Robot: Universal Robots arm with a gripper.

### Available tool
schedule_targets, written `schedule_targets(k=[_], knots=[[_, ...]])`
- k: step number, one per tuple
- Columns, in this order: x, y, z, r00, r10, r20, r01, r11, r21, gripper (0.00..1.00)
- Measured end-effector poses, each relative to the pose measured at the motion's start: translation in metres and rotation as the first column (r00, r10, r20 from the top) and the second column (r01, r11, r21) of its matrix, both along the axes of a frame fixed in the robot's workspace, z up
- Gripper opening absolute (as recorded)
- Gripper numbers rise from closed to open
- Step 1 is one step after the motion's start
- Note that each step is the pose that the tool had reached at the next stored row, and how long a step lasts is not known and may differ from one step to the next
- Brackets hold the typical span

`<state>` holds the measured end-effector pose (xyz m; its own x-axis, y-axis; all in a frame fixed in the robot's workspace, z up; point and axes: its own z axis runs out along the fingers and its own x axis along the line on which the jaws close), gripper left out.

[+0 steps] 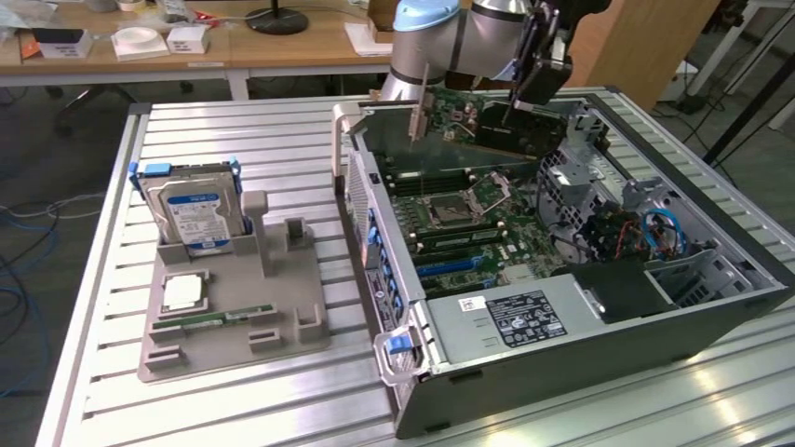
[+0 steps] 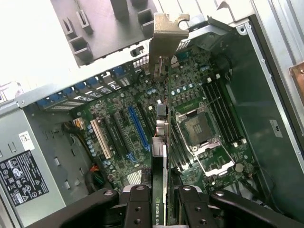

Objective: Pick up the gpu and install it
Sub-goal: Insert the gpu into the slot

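My gripper point(image 1: 542, 86) is shut on the gpu point(image 1: 491, 119), a green card with a black cooler block and a silver bracket point(image 1: 418, 115) at its end. The card hangs over the far part of the open computer case point(image 1: 597, 307), above the motherboard point(image 1: 466, 219). In the wrist view the gpu point(image 2: 166, 142) appears edge-on, its bracket point(image 2: 166, 33) pointing to the case's rear wall. My gripper point(image 2: 161, 211) clamps the card between its black fingers point(image 2: 137, 209). Below it lie the blue expansion slot point(image 2: 137, 126) and the motherboard point(image 2: 199, 109).
A grey fixture tray point(image 1: 223, 340) stands at the exterior view's left, holding a silver hard drive with a blue label point(image 1: 193, 209), a processor point(image 1: 184, 291) and a memory stick point(image 1: 205, 319). The case holds a power supply point(image 1: 522, 317), a processor socket point(image 1: 450, 209) and cables point(image 1: 658, 233).
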<state>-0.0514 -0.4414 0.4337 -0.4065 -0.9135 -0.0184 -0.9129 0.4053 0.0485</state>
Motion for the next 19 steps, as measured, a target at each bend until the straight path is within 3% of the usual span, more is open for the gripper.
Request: schedule_targets(k=[10,19], knots=[[0.0043,0.0000,0.0000,0.9968,0.080,0.0000,-0.080,0.9968,0.0001,0.26],[0.0070,0.0000,0.0000,0.9877,0.156,0.0000,-0.156,0.9877,0.0001,0.26]])
